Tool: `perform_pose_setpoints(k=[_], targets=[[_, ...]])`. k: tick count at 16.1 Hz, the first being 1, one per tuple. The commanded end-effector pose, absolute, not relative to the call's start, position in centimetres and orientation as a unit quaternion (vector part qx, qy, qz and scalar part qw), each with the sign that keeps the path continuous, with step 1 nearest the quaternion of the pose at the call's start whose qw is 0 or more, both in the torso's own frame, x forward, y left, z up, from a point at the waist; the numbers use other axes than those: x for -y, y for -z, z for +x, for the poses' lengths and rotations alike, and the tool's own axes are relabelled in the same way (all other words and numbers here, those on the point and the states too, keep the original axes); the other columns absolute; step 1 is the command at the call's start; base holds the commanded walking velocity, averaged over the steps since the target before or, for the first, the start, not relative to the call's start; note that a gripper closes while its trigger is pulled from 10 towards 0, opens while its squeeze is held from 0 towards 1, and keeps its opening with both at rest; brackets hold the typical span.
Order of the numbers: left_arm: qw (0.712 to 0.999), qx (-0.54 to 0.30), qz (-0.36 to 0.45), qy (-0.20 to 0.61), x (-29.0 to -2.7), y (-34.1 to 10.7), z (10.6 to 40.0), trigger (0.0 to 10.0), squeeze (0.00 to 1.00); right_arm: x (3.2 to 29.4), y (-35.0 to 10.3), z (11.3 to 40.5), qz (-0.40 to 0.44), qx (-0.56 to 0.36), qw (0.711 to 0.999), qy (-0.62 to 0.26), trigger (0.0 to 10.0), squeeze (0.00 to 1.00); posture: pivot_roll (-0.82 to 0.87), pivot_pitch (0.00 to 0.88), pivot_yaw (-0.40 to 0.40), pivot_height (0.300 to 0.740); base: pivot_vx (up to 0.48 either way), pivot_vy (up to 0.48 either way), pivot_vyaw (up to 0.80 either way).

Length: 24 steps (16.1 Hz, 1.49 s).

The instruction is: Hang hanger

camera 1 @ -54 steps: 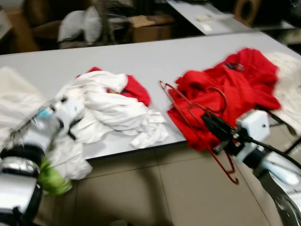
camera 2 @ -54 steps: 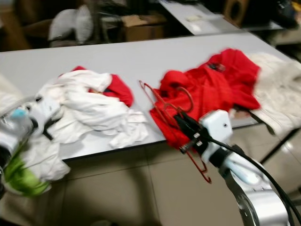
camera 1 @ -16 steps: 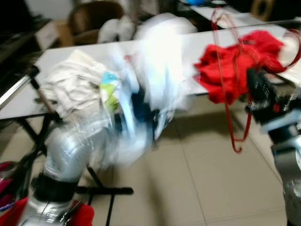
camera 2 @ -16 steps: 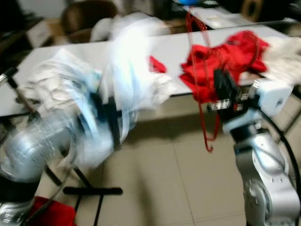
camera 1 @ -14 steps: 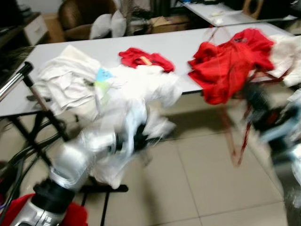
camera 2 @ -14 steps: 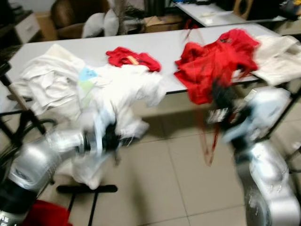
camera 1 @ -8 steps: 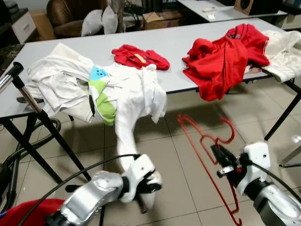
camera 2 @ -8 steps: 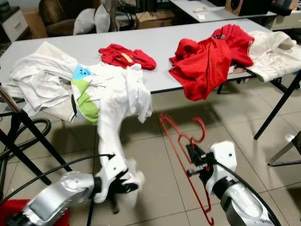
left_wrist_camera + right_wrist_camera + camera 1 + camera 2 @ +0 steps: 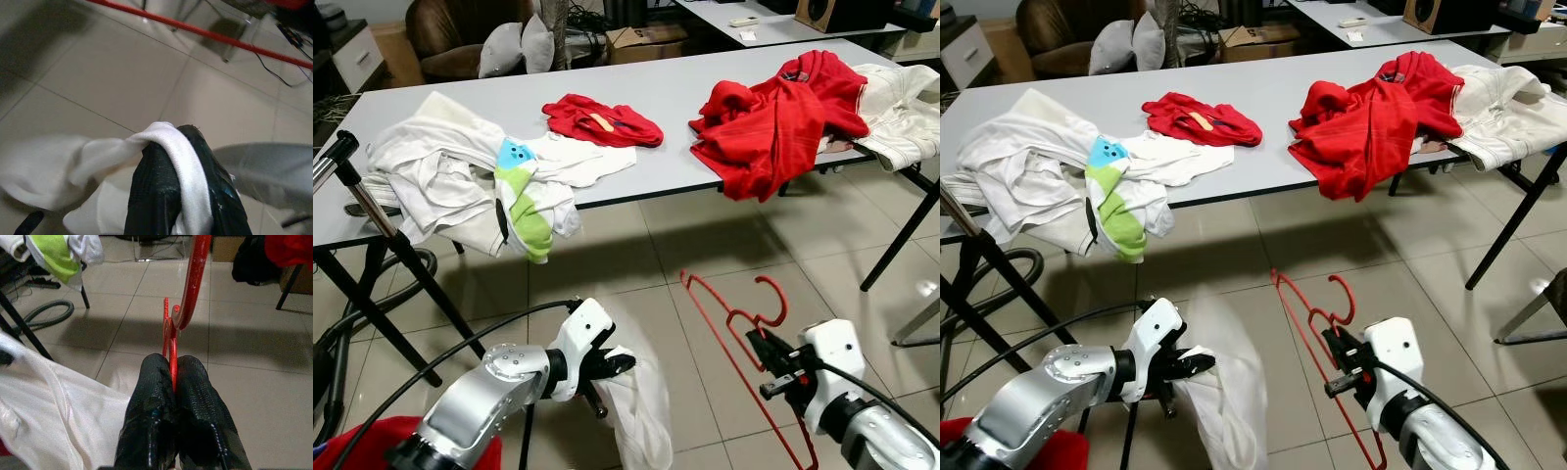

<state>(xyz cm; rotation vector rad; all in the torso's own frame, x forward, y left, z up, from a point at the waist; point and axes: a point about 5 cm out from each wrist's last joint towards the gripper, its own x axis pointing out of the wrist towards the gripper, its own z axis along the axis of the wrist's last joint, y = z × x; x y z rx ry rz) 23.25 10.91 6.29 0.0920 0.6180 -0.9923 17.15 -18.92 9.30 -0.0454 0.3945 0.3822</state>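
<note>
Right gripper point(image 9: 762, 354): lower right of the left eye frame, about table-top height, well above the tiled floor point(image 9: 705, 245). My two black fingers point(image 9: 198, 396) are pinched tight on the thin red plastic clothes hanger point(image 9: 736, 328).
Hanger: held clear of the floor, hook end up toward mid-frame, long bar running down past my wrist to the bottom edge.
Left gripper point(image 9: 612, 364): lower centre-left, fingers closed over a fold of the white cloth garment point(image 9: 641, 416); the fold wraps across my fingertips in the left wrist view. The rest droops toward the floor.
Table: long grey table point(image 9: 460, 73) across the upper frame, carrying a rumpled white pile with a green patch point(image 9: 524, 201), a small red top point(image 9: 602, 119) and a large red garment point(image 9: 778, 122) spilling over the front edge.
Step, as I judge it: both pieces in hand and off the table, hanger not yet inside the garment.
Next move calls for: bringing my hands together, finding the neck opening and feeding one hanger shoulder in. Cloth is limp and bunched, so the opening may need spreading first.
</note>
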Motion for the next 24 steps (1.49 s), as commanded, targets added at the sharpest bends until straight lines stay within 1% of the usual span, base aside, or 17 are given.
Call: perform_pose_setpoints(k=[1,2,4,5,6,7,8,9,11,12,13,14,16,18,19,23,24], targets=[[0.865,-0.245,0.050,0.434,-11.0,-8.0,25.3,0.0,0.00,19.1,-9.4,17.5,-0.028,-0.190,0.964,-0.185,10.0,0.00,-0.11,0.000,0.067,0.740,0.000,0.000,0.00],[0.877,-0.232,0.043,0.418,-10.9,-8.5,26.0,0.0,0.00,19.1,-9.4,17.5,-0.026,-0.189,0.964,-0.183,10.0,0.00,-0.11,0.000,0.067,0.740,0.000,0.000,0.00],[0.926,-0.182,0.006,0.329,-11.4,-10.6,29.1,0.0,0.00,19.4,-9.2,17.5,-0.035,-0.186,0.964,-0.187,10.0,0.00,-0.12,0.000,0.070,0.740,0.000,0.000,0.00],[0.941,-0.158,0.004,0.299,-11.8,-11.6,30.2,0.0,0.00,19.3,-9.3,17.3,-0.033,-0.181,0.962,-0.200,10.0,0.00,-0.12,0.000,0.071,0.740,0.000,0.000,0.00],[0.944,-0.152,0.003,0.292,-11.9,-11.8,30.4,0.0,0.00,19.3,-9.4,17.2,-0.034,-0.179,0.962,-0.205,10.0,0.00,-0.12,0.000,0.071,0.740,0.000,0.000,0.00],[0.945,-0.140,0.016,0.295,-11.8,-12.6,31.0,0.0,0.00,18.8,-10.5,16.7,-0.023,-0.149,0.955,-0.256,10.0,0.00,-0.12,0.000,0.081,0.740,0.000,0.000,0.00],[0.945,-0.138,0.023,0.294,-11.7,-12.9,31.1,0.0,0.00,18.6,-10.9,16.5,-0.019,-0.142,0.952,-0.272,10.0,0.00,-0.12,0.000,0.081,0.740,0.000,0.000,0.00],[0.947,-0.131,0.050,0.290,-11.7,-13.2,31.5,0.0,0.00,18.5,-11.6,15.9,-0.014,-0.134,0.943,-0.306,10.0,0.00,-0.12,0.000,0.086,0.740,0.000,0.000,0.00],[0.942,-0.130,0.115,0.288,-12.0,-13.3,32.1,0.0,0.00,18.5,-12.1,15.3,-0.021,-0.129,0.932,-0.337,10.0,0.00,-0.12,0.000,0.091,0.740,0.000,0.000,0.00],[0.941,-0.132,0.127,0.285,-12.2,-13.3,32.3,0.0,0.00,18.4,-12.3,15.1,-0.021,-0.130,0.929,-0.347,10.0,0.00,-0.12,0.000,0.092,0.740,0.000,0.000,0.00],[0.944,-0.134,0.142,0.265,-12.7,-13.5,33.1,0.0,0.00,18.0,-12.7,14.2,-0.027,-0.134,0.913,-0.383,10.0,0.00,-0.12,0.000,0.097,0.740,0.000,0.000,0.00],[0.946,-0.128,0.150,0.258,-12.9,-13.8,33.6,0.0,0.00,17.8,-12.9,13.9,-0.026,-0.136,0.907,-0.398,10.0,0.00,-0.12,0.000,0.097,0.740,0.000,0.000,0.00],[0.943,-0.119,0.160,0.267,-12.9,-14.1,34.1,0.0,0.00,17.7,-13.1,14.1,-0.035,-0.127,0.908,-0.399,10.0,0.00,-0.12,0.000,0.099,0.740,0.000,0.000,0.00],[0.931,-0.104,0.158,0.313,-12.2,-14.7,34.0,0.0,0.00,17.6,-13.7,16.1,-0.039,-0.079,0.933,-0.350,10.0,0.00,-0.11,0.000,0.097,0.740,0.000,0.000,0.00],[0.926,-0.100,0.162,0.325,-12.2,-14.8,33.9,0.0,0.00,17.6,-13.8,16.6,-0.045,-0.069,0.938,-0.338,10.0,0.00,-0.11,0.000,0.096,0.740,0.000,0.000,0.00],[0.924,-0.099,0.211,0.305,-13.8,-14.8,34.7,0.0,0.00,16.9,-14.4,16.7,-0.050,-0.058,0.931,-0.358,10.0,0.00,-0.10,0.000,0.094,0.740,0.000,0.000,0.00],[0.923,-0.099,0.211,0.307,-13.8,-14.8,34.7,0.0,0.00,16.9,-14.4,16.7,-0.051,-0.056,0.931,-0.358,10.0,0.00,-0.10,0.000,0.094,0.740,0.000,0.000,0.00]])
